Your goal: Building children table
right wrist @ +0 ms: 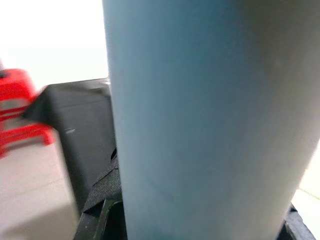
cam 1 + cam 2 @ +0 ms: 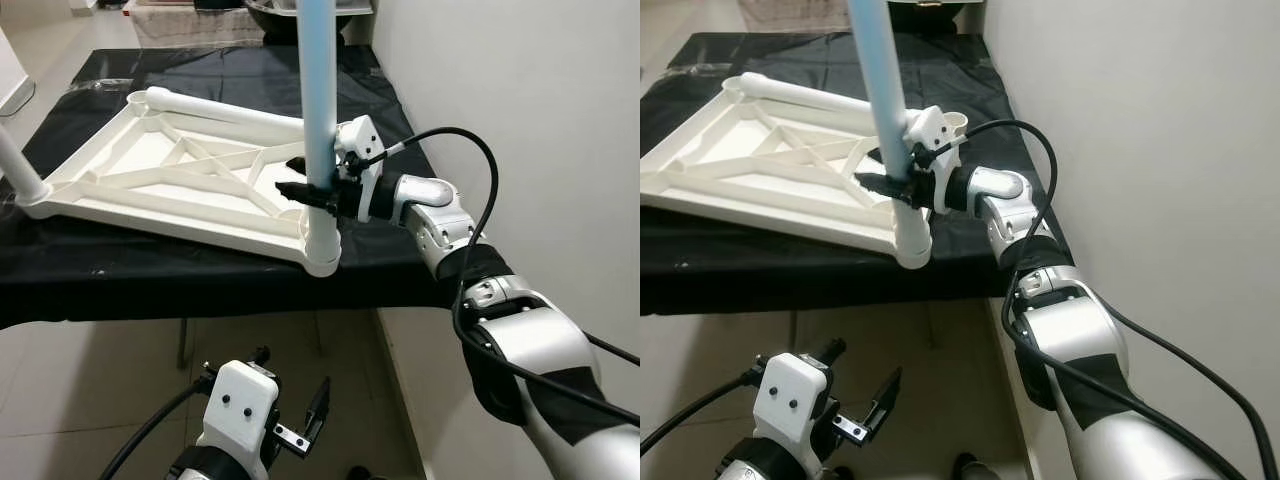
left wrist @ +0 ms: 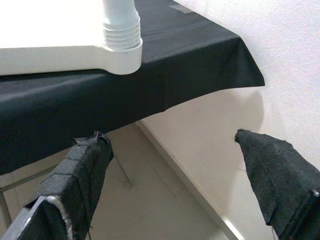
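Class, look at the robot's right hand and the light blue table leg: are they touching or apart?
Touching. In the left eye view the right hand has its black fingers clamped around the light blue leg, just above the white corner socket.

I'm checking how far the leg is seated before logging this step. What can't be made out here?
- Blue leg: top cut off by the eye views' upper edge.
- Thread depth in the corner socket: hidden inside it.
- Right gripper finger contact: hidden behind the leg.
- Left upright leg's top: cut off at left.

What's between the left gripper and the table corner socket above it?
Nothing solid: the left gripper hangs below the corner socket, with open air and the black cloth's edge between, as the left wrist view shows.
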Robot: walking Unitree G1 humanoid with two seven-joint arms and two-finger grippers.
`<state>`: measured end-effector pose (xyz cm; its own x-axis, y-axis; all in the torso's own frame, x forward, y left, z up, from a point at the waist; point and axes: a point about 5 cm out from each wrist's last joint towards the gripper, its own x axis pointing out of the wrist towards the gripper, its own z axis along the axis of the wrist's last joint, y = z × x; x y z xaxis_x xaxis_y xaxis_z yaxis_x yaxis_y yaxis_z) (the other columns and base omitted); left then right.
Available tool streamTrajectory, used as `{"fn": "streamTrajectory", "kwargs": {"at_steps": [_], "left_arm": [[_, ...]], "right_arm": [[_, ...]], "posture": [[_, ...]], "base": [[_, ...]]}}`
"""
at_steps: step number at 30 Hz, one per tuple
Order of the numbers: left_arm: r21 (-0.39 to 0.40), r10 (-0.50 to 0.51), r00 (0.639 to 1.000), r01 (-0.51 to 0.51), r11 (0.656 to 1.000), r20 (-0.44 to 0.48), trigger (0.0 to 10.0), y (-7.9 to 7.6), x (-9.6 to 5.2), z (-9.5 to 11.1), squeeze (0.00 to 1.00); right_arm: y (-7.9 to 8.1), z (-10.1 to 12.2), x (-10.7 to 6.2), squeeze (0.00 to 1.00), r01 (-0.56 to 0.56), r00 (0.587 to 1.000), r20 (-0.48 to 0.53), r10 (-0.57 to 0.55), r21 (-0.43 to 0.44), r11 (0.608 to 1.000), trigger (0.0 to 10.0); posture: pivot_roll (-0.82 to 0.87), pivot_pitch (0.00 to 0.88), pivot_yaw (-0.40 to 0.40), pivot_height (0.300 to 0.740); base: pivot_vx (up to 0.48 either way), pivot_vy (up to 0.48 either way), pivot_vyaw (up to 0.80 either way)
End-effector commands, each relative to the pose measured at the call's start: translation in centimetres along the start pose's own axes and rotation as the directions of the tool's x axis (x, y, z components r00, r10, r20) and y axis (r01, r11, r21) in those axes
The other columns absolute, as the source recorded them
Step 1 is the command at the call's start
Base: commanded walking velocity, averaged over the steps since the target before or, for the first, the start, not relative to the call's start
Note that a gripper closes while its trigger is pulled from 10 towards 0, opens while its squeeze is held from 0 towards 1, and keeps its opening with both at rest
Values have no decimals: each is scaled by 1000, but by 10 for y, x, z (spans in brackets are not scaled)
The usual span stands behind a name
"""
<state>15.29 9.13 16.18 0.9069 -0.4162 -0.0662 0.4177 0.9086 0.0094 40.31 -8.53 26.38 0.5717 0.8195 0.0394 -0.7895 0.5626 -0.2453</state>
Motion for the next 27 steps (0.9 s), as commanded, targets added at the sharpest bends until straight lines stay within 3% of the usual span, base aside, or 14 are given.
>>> {"fn": "streamTrajectory", "kwargs": {"at_steps": [1, 4, 6, 8, 11, 16, 18, 19, 20, 22, 27], "left_arm": [[-6, 2, 1000, -2, 1000, -15, 10000, -2, -1, -1, 0], [-6, 2, 1000, -2, 1000, -15, 10000, -2, -1, -1, 0], [-6, 3, 1000, -3, 1000, -15, 10000, -2, -1, -1, 0], [-6, 3, 1000, -3, 1000, -15, 10000, -2, -1, -1, 0], [-6, 3, 1000, -3, 1000, -16, 10000, -2, -1, -1, 0], [-8, 2, 1000, -2, 1000, -15, 10000, -2, -1, -1, 0], [-7, 2, 1000, -2, 1000, -15, 10000, -1, -1, -1, 0], [-6, 2, 1000, -2, 1000, -15, 10000, -1, 0, -1, 0], [-6, 2, 1000, -2, 1000, -15, 10000, -1, 0, -1, 0], [-6, 5, 1000, -5, 1000, -15, 10000, -1, 0, -1, 0], [-7, 4, 1000, -4, 1000, -16, 10000, -1, -1, -1, 0]], "right_arm": [[-3, -45, -17, 0, 120, 979, -177, -103, 91, 989, 10000], [-5, -47, -17, 0, 162, 972, -189, -142, 96, 982, 10000], [-9, -50, -18, 0, 273, 944, -219, -247, 100, 957, 10000], [-9, -50, -18, 0, 273, 944, -219, -247, 100, 957, 10000], [-14, -51, -19, 0, 369, 911, -237, -337, 104, 924, 10000], [-20, -55, -21, 0, 562, 810, -271, -521, 102, 821, 10000], [-21, -56, -22, 0, 591, 789, -280, -547, 100, 801, 10000], [-23, -56, -23, 0, 653, 743, -285, -606, 105, 750, 10000], [-23, -56, -23, 0, 653, 743, -285, -606, 105, 750, 10000], [-24, -57, -24, 0, 719, 684, -297, -666, 119, 685, 10000], [-24, -58, -24, 0, 770, 632, -307, -711, 144, 622, 10000]], "posture": [[117, 247, -62, 740], [118, 248, -63, 740], [117, 248, -64, 740], [117, 248, -64, 740], [118, 249, -65, 740], [117, 255, -64, 740], [117, 255, -64, 740], [117, 257, -65, 740], [117, 257, -65, 740], [119, 257, -64, 740], [118, 259, -63, 740]], "base": [[0, 0, 0], [0, 0, 0], [0, 0, 0], [0, 0, 0], [0, 0, 0], [0, 0, 0], [0, 0, 0], [0, 0, 0], [0, 0, 0], [0, 0, 0], [0, 0, 0]]}}
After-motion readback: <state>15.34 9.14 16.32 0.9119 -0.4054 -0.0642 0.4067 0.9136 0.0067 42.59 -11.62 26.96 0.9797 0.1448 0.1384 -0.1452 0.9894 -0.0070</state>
